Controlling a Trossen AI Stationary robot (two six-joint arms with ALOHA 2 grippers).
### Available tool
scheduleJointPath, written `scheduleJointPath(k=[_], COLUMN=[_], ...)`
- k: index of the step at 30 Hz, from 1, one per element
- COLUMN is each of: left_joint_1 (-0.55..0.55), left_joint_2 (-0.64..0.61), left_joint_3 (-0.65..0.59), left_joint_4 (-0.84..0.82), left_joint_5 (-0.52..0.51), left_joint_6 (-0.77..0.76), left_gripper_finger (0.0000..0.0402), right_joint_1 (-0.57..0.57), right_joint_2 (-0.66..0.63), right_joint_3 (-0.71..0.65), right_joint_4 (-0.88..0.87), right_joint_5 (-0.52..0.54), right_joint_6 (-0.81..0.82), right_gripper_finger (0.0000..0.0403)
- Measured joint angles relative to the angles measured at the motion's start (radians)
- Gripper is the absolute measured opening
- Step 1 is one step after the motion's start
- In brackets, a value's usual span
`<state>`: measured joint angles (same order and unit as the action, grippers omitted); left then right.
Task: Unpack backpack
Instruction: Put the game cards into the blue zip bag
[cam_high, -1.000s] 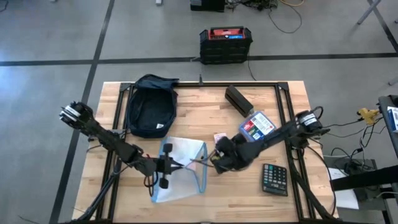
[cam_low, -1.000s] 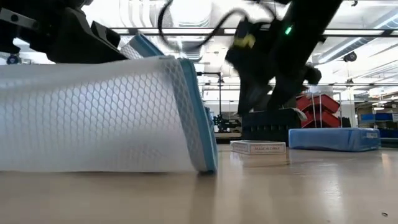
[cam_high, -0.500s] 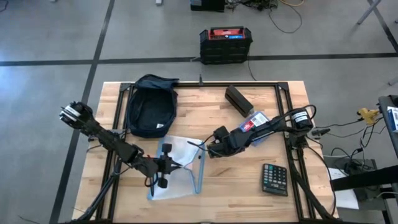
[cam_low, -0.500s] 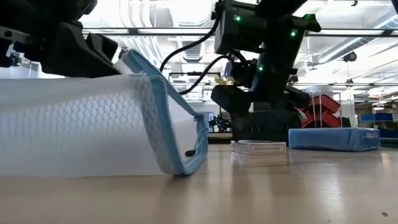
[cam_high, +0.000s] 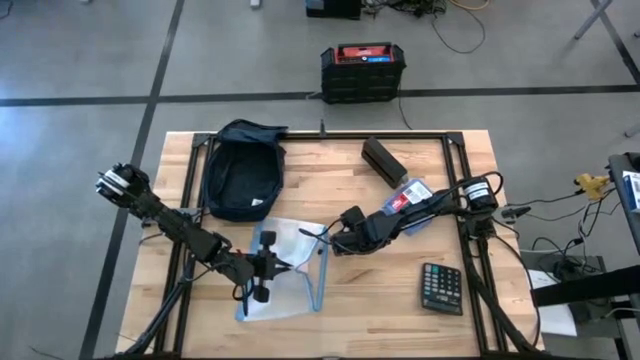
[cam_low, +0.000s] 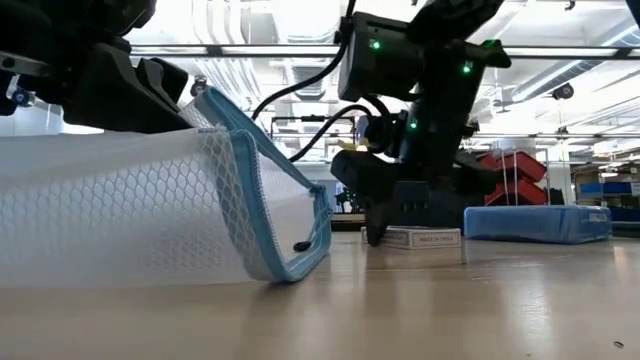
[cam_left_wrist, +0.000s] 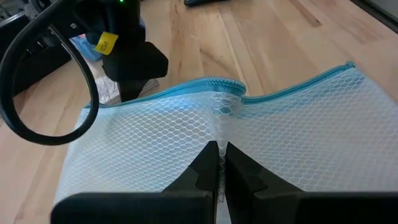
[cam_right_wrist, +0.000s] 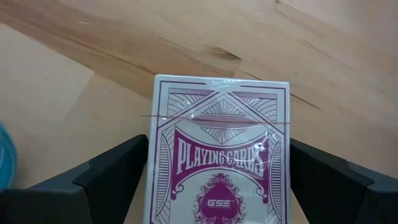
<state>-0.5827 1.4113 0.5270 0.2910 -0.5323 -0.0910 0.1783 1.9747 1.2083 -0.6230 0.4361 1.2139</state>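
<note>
Card box cut off below (lower print unseen)

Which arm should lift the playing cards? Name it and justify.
Right. The right gripper already straddles the playing cards, fingers open on either side. The left gripper is shut on the mesh pouch.

You are looking at a robotics lab or workshop. A butcher-block wooden desk inside a black metal frame stands on a grey concrete floor marked with dark lines. Beyond the desk's far edge sits a black crate with a red top, with loose cables trailing on the floor beside it. Level across the desk, the room behind shows bright ceiling strip lights, exposed overhead ducting and red storage bins on shelving.
</note>
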Motion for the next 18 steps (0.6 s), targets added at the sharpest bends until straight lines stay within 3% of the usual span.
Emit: scheduleJointPath(k=[8,14,18], left_joint_1=[0.0,0.0,0.0], left_joint_2=[0.0,0.005,0.005], left_joint_3=[0.0,0.0,0.0], left_joint_4=[0.013,0.023,0.023], left_joint_5=[0.0,0.0,0.0], left_joint_6=[0.001,0.0,-0.005], left_gripper_finger=[0.0,0.0,0.0], right_joint_1=[0.0,0.007,0.009], right_joint_2=[0.003,0.003,-0.006], right_joint_3=[0.0,-0.001,-0.001], right_joint_4=[0.017,0.04,0.041], right_joint_5=[-0.008,0.003,0.012], right_joint_6=[-0.053,-0.13,-0.188], right_gripper_finger=[0.0336,0.028,0.028])
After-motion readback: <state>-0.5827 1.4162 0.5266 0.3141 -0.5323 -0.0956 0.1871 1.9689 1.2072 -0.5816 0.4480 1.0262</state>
